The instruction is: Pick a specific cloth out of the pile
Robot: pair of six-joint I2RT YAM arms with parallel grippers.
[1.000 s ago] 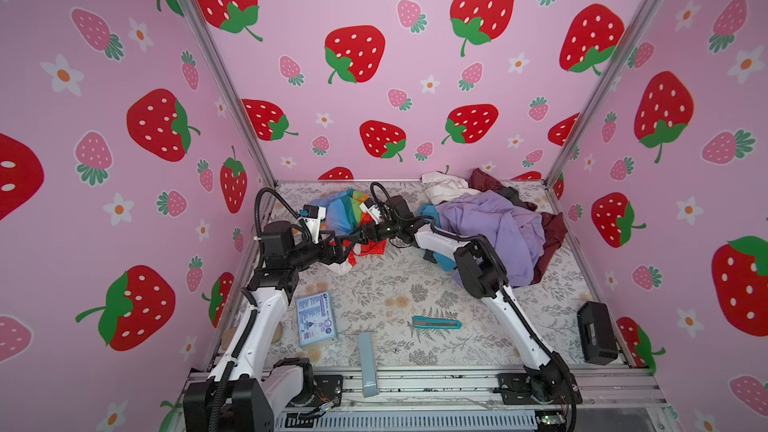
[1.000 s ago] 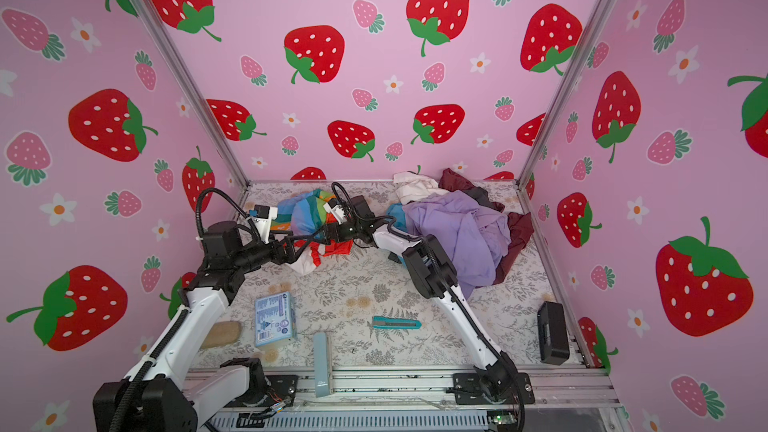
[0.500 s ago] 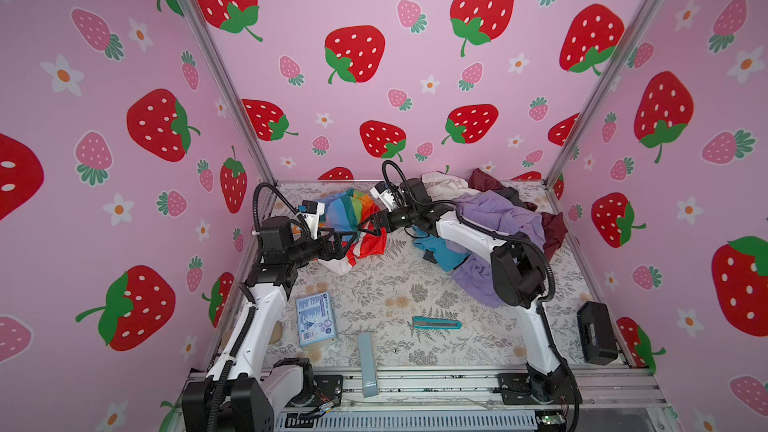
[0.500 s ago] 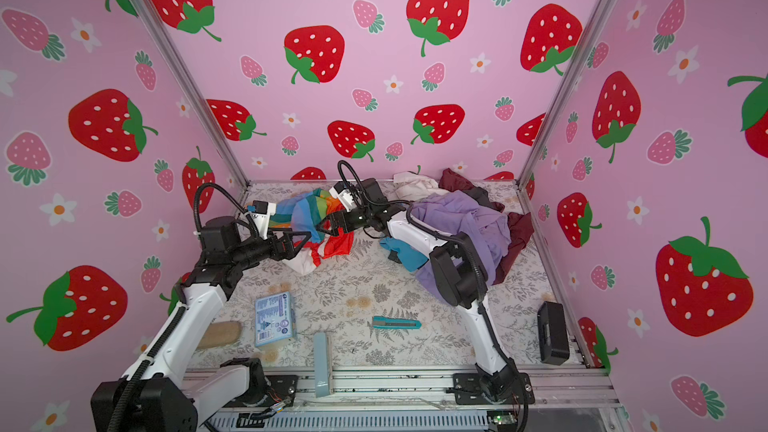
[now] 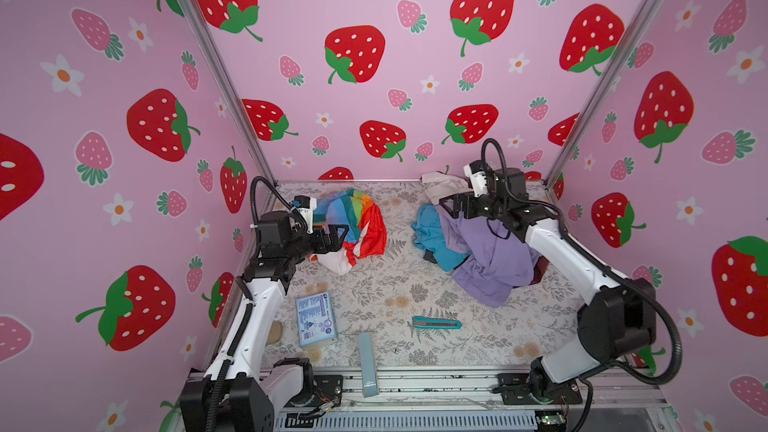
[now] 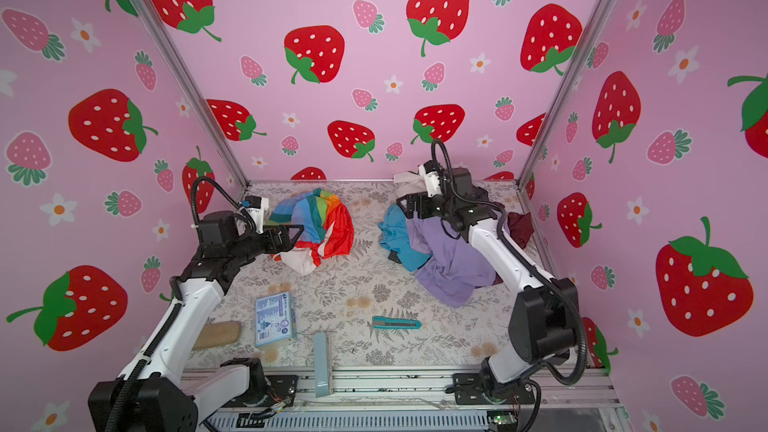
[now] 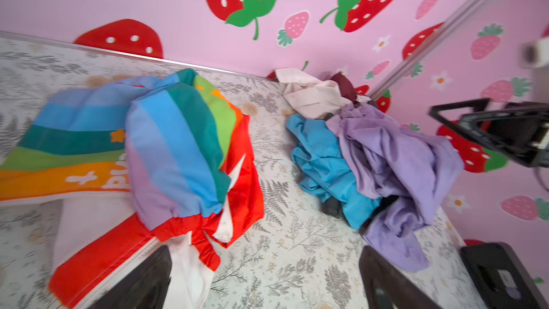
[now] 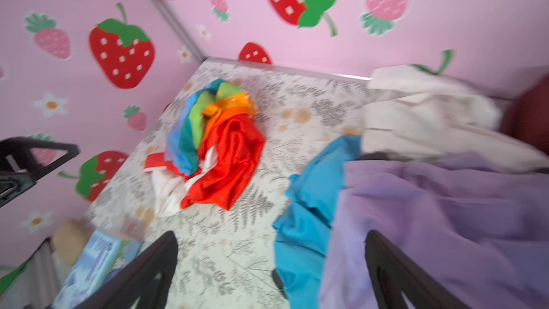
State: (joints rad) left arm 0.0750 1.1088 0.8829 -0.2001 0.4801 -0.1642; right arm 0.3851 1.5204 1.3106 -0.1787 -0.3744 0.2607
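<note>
Jaws spread wide and empty on both arms, a two-armed robot hangs over a fern-printed surface [image 5: 395, 284] in a strawberry-papered booth. The cloth [image 5: 357, 226], a shiny crumple of rainbow stripes, red panel and white lining, lies directly ahead of the jaws of the left arm [image 5: 257, 317], and shows in both top views [image 6: 320, 226]. In the left wrist view its red-and-white edge [image 7: 184, 251] runs up to one of the dark fingers [image 7: 139, 280]; whether it touches cannot be told. The pile [image 5: 486, 251], a heap of lavender, teal-blue, cream and dark maroon garments, sits beneath and just ahead of the jaws of the right arm [image 5: 569, 259]. Its teal and lavender folds [image 8: 416, 218] fill the space before the right fingers [image 8: 148, 271]. Bare surface separates cloth from pile, so the picking-out looks all but done, with the cloth lying alone on the left arm's side and nothing gripped. The step in hand appears to be letting go and clearing off. The next move probably calls for each arm to draw its open jaws back without snagging a fold. If the cloth must be carried further, the left jaws would need to close on the red edge nearest them.
</note>
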